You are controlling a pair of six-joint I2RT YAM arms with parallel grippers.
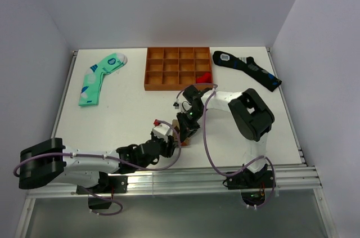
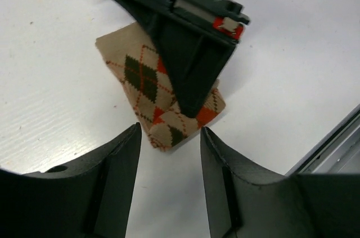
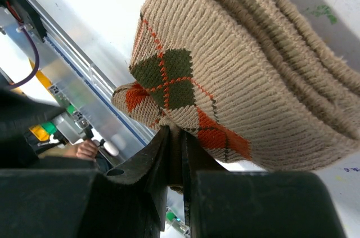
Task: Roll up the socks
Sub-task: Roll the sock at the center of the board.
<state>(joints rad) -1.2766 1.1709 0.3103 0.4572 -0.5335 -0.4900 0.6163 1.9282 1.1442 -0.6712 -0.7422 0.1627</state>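
jaws of the left claw point(image 2: 169, 132) stand moderately apart with nothing between them; it is released. just ahead of its tips, flat on the white table point(image 2: 50, 108), lies the folded argyle sock point(image 2: 140, 77), tan with orange-red and dark diamonds. its near corner sits almost at the gap between the tips, and as far as the wrist view shows it touches neither finger.

at the far side of that sock the right claw point(image 2: 190, 103) reaches down from above, its dark wedge planted on the sock's right half. its own wrist view shows the two fingers point(image 3: 146, 165) drawn nearly together, with a fold of the knit pinched in the slit between them. it is clenched on the argyle sock, whose ribbed layers are stacked above the pinch.

beyond the right claw, further up the table, sits an orange compartment tray point(image 1: 147, 72) with something red point(image 1: 205, 76) in its near right cell. left of the tray a mint-green sock point(image 1: 98, 77) lies flat; right of it lies a black sock point(image 1: 247, 69) with blue marks.
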